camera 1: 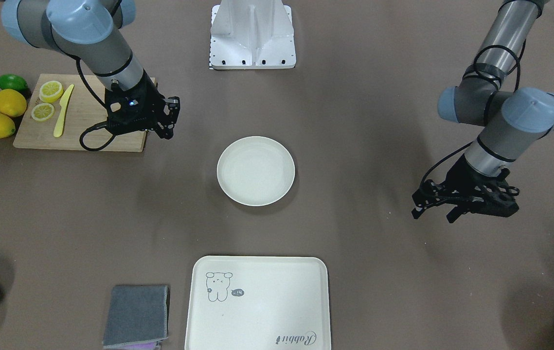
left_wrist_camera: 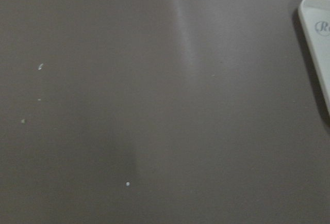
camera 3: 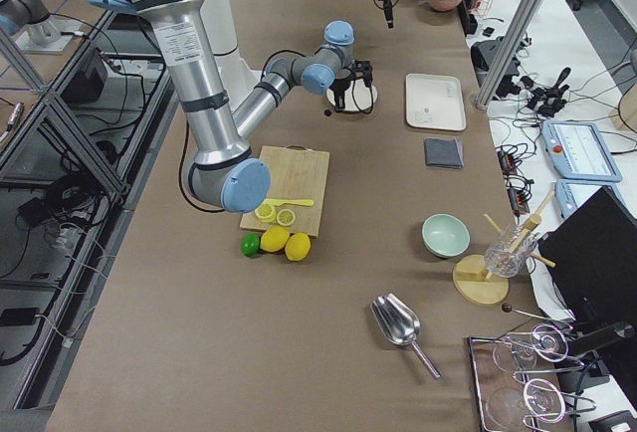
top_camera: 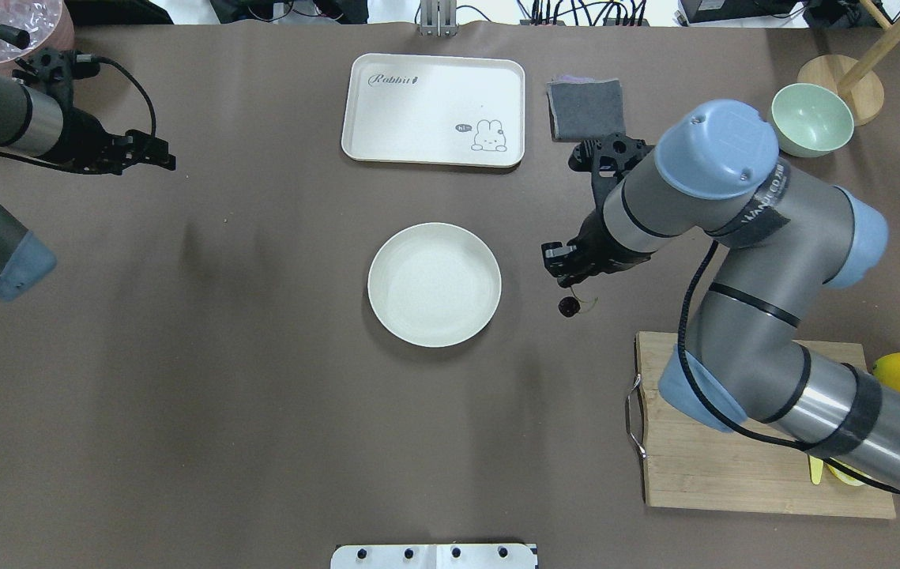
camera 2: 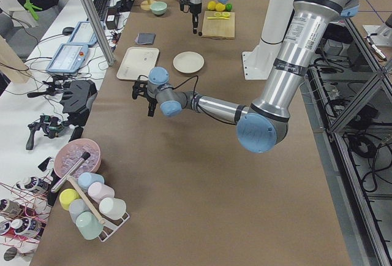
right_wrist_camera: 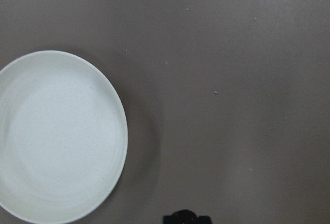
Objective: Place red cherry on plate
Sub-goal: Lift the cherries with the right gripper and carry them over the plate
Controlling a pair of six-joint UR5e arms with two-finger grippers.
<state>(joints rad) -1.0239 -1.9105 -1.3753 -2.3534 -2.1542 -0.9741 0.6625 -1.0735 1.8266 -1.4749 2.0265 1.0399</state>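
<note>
The right jaws are pinched nearly together on the red cherry (top_camera: 569, 307). The overhead view shows it dangling dark and glossy just beneath their tips, clear of the counter (top_camera: 260, 395). It hangs beside the plate (top_camera: 434, 284), off the rim on the right arm's (top_camera: 734, 197) side, not over the dish.

The front-facing view hides the fruit against the black hardware at the wrist. The right wrist view gives only a dark shape cut off at its bottom edge, too little to identify, with the plate to its left.

The left jaws stand apart and hold nothing, as the front-facing view makes plain. They hover well apart from the plate. The left wrist view adds only bare counter and a corner of the tray (left_wrist_camera: 317, 43).

The front-facing view shows what the right arm mostly covers from overhead: the cutting board (camera 1: 87, 131) with two lemon slices (camera 1: 51, 91) and a yellow knife (camera 1: 63, 111). Two lemons (camera 1: 10, 102) and a lime (camera 1: 12, 82) lie beside it.
</note>
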